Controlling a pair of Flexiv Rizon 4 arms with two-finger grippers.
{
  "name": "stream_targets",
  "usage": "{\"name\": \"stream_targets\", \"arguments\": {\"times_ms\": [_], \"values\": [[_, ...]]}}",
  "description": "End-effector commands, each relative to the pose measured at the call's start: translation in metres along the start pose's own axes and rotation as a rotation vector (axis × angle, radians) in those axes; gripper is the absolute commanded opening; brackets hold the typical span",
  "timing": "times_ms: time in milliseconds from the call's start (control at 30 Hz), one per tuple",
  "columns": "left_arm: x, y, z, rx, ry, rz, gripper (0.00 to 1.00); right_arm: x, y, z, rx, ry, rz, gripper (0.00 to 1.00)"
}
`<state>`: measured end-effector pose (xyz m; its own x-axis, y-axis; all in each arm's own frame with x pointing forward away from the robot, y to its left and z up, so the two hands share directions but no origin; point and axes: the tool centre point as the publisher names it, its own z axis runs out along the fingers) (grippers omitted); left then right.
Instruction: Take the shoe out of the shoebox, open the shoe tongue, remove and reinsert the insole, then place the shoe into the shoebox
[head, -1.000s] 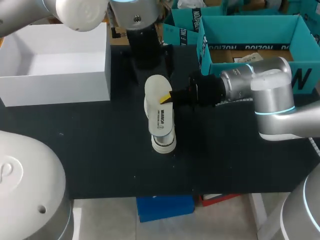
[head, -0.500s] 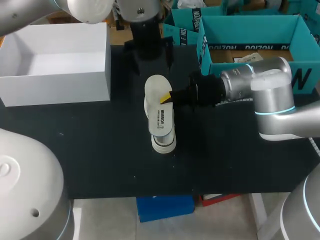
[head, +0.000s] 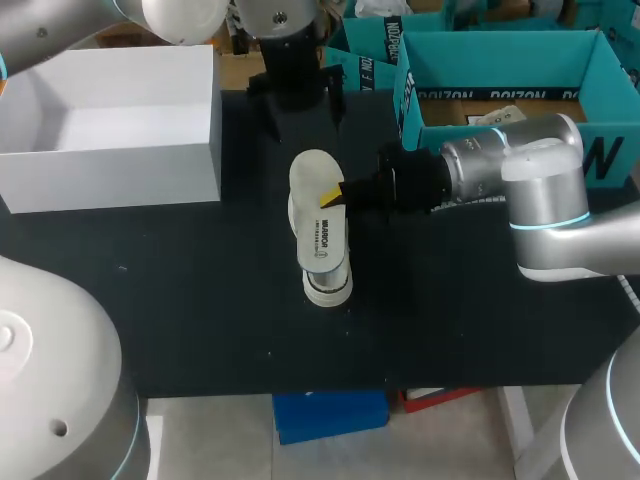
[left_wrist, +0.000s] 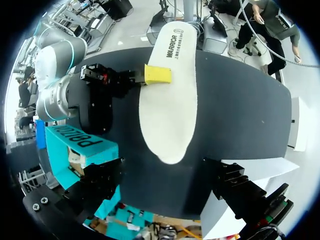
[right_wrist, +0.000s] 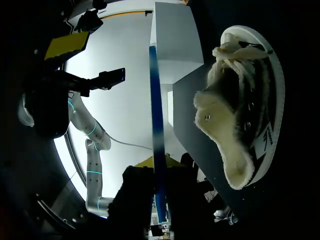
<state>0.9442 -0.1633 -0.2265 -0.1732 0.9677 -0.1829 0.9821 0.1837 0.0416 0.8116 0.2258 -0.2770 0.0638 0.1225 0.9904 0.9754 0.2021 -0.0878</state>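
A white shoe (head: 329, 288) lies on the black table (head: 200, 300), mostly hidden in the head view by its cream insole (head: 318, 215), which is held flat just above it. My right gripper (head: 333, 197) comes in from the right and is shut on the insole's side edge. In the right wrist view the insole (right_wrist: 156, 115) shows edge-on between the fingers of the right gripper (right_wrist: 157, 167), with the fleece-lined shoe (right_wrist: 240, 125) beside it. My left gripper (head: 297, 95) hangs open over the table's far side. From the left wrist view the insole (left_wrist: 167, 100) lies ahead of the left gripper (left_wrist: 165, 175).
The white shoebox (head: 110, 165) stands open at the back left. Teal boxes (head: 500, 60) line the back right, close behind my right arm. The near half of the table holds nothing else.
My left gripper has drawn back a little toward the table's far edge. The right gripper, the insole and the shoe have not moved.
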Motion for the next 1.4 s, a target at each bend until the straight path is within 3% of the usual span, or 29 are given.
{"name": "stream_targets", "arguments": {"times_ms": [33, 367, 1400], "values": [[-0.002, 0.010, 0.007, 0.006, -0.006, -0.009, 1.00, -0.001, 0.001, 0.001, 0.000, -0.001, 0.000, 0.00], [0.000, 0.007, 0.009, 0.008, -0.006, -0.020, 1.00, -0.001, 0.001, 0.001, 0.000, -0.001, 0.000, 0.00], [0.004, -0.129, -0.030, -0.002, -0.001, -0.008, 1.00, -0.001, 0.001, 0.001, 0.000, -0.001, 0.000, 0.00]]}}
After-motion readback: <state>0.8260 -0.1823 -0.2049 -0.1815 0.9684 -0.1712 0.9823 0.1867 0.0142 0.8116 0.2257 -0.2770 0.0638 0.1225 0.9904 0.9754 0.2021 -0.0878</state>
